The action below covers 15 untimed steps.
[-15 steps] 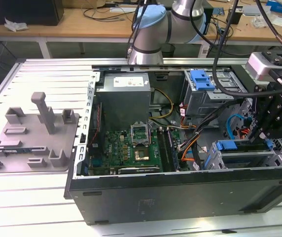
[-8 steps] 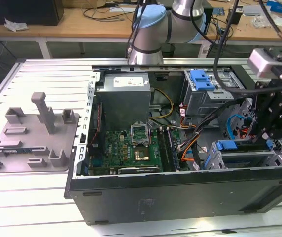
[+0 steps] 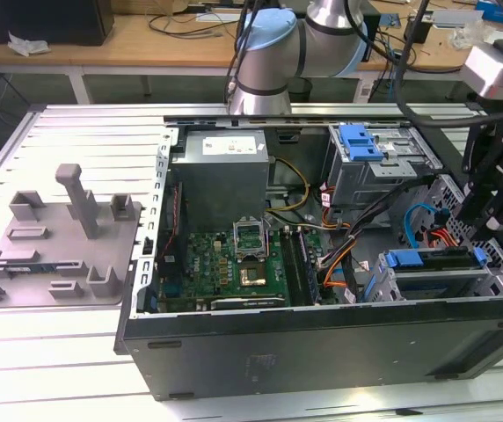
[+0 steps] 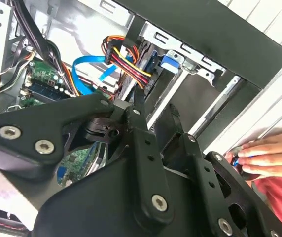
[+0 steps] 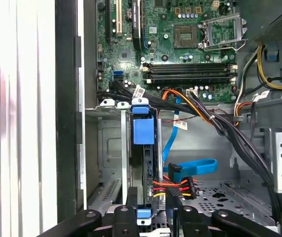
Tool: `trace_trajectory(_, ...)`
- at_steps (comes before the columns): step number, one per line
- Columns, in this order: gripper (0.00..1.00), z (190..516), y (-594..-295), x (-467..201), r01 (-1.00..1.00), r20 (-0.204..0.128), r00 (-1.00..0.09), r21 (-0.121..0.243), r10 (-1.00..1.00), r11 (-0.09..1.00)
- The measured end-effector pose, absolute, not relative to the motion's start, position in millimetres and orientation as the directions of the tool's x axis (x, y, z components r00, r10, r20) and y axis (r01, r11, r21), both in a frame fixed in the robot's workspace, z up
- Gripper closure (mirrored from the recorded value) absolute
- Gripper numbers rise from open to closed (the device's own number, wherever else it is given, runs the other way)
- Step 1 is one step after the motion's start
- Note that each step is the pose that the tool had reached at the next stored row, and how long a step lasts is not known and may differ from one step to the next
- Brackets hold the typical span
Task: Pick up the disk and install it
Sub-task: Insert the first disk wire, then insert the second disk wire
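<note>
The exterior view looks down at an angle from the front of the open black computer case (image 3: 322, 343) lying on the ribbed white table (image 3: 49, 369), taking in the whole case. Both wrist views sit close above the case's drive bay end, sharing the green motherboard (image 5: 180, 44) (image 4: 40, 79) and the blue flat data cable (image 5: 195, 167) (image 4: 89, 63).

- Your gripper (image 3: 489, 207) has matt black linkages (image 4: 146, 163), fastened with bright, shiny metal screws (image 4: 158, 202).
- The computer case (image 3: 322, 352) you see is dark, matt painted metal outside; its drive cage (image 5: 109, 148) is bare grey sheet metal with a dull sheen.
- The disk (image 5: 143, 131) shows you a smooth blue plastic carrier frame.
- The motherboard (image 5: 180, 44) is glossy green.
- The table (image 3: 76, 132) is pale ribbed metal.
- The fixture block (image 3: 58, 237) looks matt grey plastic.
</note>
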State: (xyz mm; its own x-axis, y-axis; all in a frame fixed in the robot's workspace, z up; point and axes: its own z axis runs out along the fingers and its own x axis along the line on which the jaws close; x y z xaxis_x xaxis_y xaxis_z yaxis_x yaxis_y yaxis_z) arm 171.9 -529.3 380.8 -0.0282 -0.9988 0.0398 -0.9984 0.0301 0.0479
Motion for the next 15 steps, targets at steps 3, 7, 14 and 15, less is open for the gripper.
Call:
trace_trajectory(3,0.64,382.2,-529.3,171.9,-0.998,0.040,-0.028,0.048,-0.999,0.030)
trace_trajectory(7,0.64,382.3,-529.3,171.9,-0.998,0.040,-0.028,0.048,-0.999,0.030)
trace_trajectory(14,0.64,382.3,-529.3,171.6,-0.998,0.040,-0.028,0.048,-0.999,0.030)
trace_trajectory(15,0.64,382.3,-529.3,171.6,-0.998,0.040,-0.028,0.048,-0.999,0.030)
